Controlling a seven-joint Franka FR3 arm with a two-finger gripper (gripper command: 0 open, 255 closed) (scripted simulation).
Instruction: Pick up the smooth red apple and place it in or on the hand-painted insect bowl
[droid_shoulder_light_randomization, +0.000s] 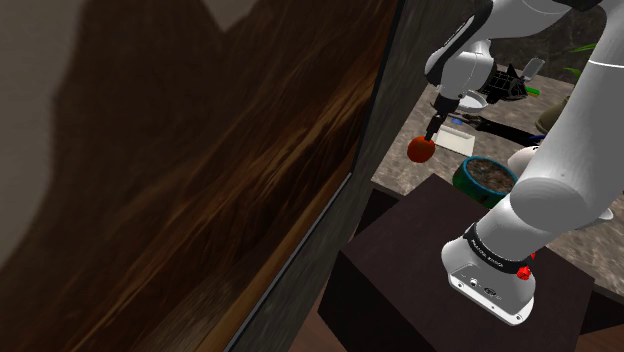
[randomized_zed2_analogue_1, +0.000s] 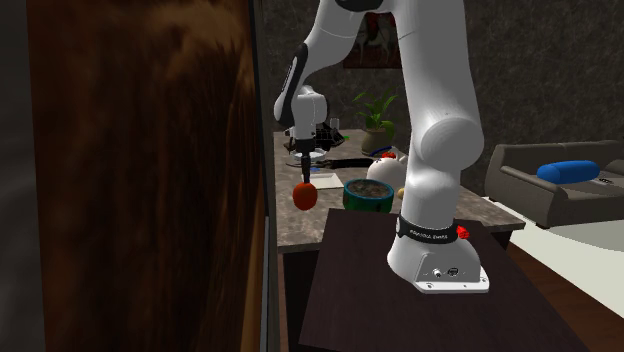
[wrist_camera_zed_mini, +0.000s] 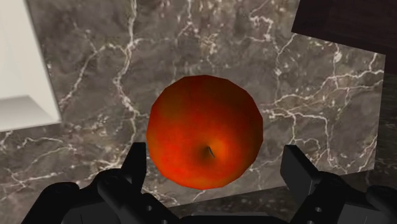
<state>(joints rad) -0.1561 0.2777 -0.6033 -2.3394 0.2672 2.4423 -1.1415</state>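
Observation:
The red apple (wrist_camera_zed_mini: 203, 137) sits between my black fingers (wrist_camera_zed_mini: 135, 164), and my gripper (wrist_camera_zed_mini: 213, 156) is still open. In the shoulder view the apple (droid_shoulder_light_randomization: 421, 148) rests under the gripper (droid_shoulder_light_randomization: 432, 130), on the marble counter (droid_shoulder_light_randomization: 420, 180) near its left edge. The second exterior view shows the apple (randomized_zed2_analogue_1: 305, 195) under the gripper (randomized_zed2_analogue_1: 301, 172), to the left of the bowl. The bowl (droid_shoulder_light_randomization: 485, 176) has a green rim and a brown inside. It stands on the counter close to the arm's base, also seen as the bowl (randomized_zed2_analogue_1: 367, 192).
A white flat box (droid_shoulder_light_randomization: 455, 138) lies on the counter just beyond the apple. A tall dark wooden panel (droid_shoulder_light_randomization: 180, 180) rises along the counter's left side. The dark stand (droid_shoulder_light_randomization: 400, 270) abuts the counter. A plant (randomized_zed2_analogue_1: 378, 112) and a sofa (randomized_zed2_analogue_1: 560, 185) lie farther off.

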